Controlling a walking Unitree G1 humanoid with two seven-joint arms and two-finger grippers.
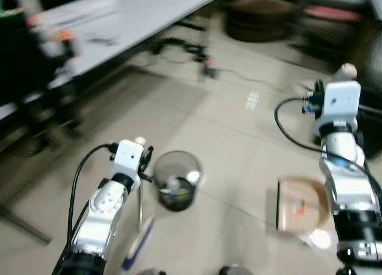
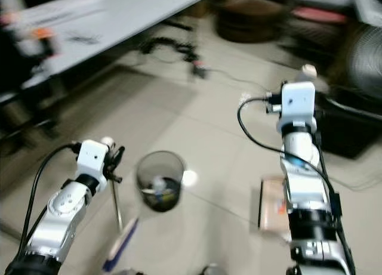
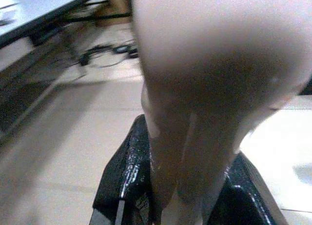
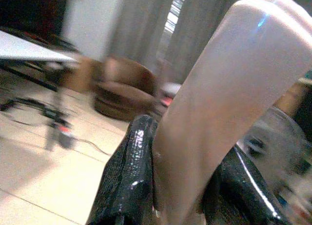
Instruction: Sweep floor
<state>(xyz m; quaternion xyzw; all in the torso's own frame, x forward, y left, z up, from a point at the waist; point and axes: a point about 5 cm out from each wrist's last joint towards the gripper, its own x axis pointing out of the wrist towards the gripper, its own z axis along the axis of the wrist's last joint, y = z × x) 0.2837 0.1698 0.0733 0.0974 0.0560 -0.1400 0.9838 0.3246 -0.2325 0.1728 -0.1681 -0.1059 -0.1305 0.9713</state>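
Note:
My left gripper [image 1: 144,158] is shut on the pale top of a broom handle [image 3: 195,112], held low at my left. The thin broom pole [image 1: 140,204] runs down to a blue and white brush [image 1: 136,246] on the tiled floor. A dark round bin [image 1: 176,181] with some litter inside stands just right of the pole. My right gripper [image 2: 300,78] is raised at the right and shut on a pale dustpan handle [image 4: 219,103]. The tan dustpan [image 1: 299,206] hangs below it, beside that arm. All views are blurred.
A grey-white table [image 1: 119,18] stands at the back left, with dark things at its near end. Cables [image 1: 185,48] lie on the floor beside it. A brown round seat [image 1: 262,18] is at the back, and a dark bulky object [image 2: 358,126] at the right.

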